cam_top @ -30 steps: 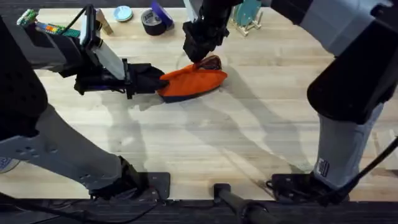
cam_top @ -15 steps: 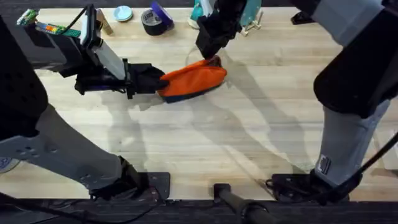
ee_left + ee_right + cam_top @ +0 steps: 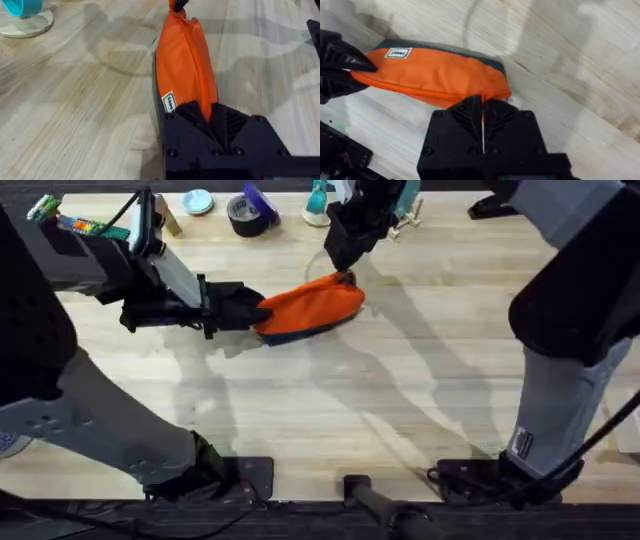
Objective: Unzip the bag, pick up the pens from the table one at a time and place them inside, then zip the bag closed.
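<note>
The orange bag [image 3: 308, 308] lies on the table [image 3: 400, 390], left of centre toward the back, its zipper line running along the top [image 3: 192, 60]. My left gripper [image 3: 252, 310] is shut on the bag's left end [image 3: 207, 107]. At the opposite end, my right gripper [image 3: 343, 272] comes down from above. In the right wrist view its fingers [image 3: 482, 117] are pressed together on a thin orange sliver at the bag's tip, apparently the zipper pull. The same view has the bag [image 3: 435, 75] with its white label, and the left gripper [image 3: 340, 70] beyond it. The pens are out of view.
Along the table's back edge stand a dark tape roll [image 3: 246, 214], a small round lid [image 3: 197, 201], a teal object on a white base [image 3: 318, 206] and a teal stand [image 3: 402, 205]. Bare wood stretches across the front and right.
My right gripper has moved right and toward the back along the bag's top to its right end. The dark gap there has shrunk. The left gripper has stayed put.
</note>
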You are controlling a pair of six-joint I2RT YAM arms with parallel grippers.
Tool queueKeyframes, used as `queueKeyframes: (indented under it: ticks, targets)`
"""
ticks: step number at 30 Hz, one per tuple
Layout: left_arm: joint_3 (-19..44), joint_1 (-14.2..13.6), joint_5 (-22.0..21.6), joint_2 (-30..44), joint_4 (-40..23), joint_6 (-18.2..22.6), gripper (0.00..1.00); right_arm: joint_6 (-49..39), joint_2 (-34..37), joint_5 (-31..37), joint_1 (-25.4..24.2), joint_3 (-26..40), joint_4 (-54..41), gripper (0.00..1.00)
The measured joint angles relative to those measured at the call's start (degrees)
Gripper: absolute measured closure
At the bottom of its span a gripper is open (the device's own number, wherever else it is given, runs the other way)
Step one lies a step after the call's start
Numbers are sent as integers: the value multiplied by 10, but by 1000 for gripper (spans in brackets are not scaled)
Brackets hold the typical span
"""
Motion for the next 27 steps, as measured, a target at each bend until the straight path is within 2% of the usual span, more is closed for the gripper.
queueKeyframes:
  ticks: [19,27]
  targets:
    - [0,-2,0,0,0,-15,959,-17,0,4,-55,0,-2,969]
    - [0,-2,-2,0,-2,-15,959,-28,0,35,-105,0,3,969]
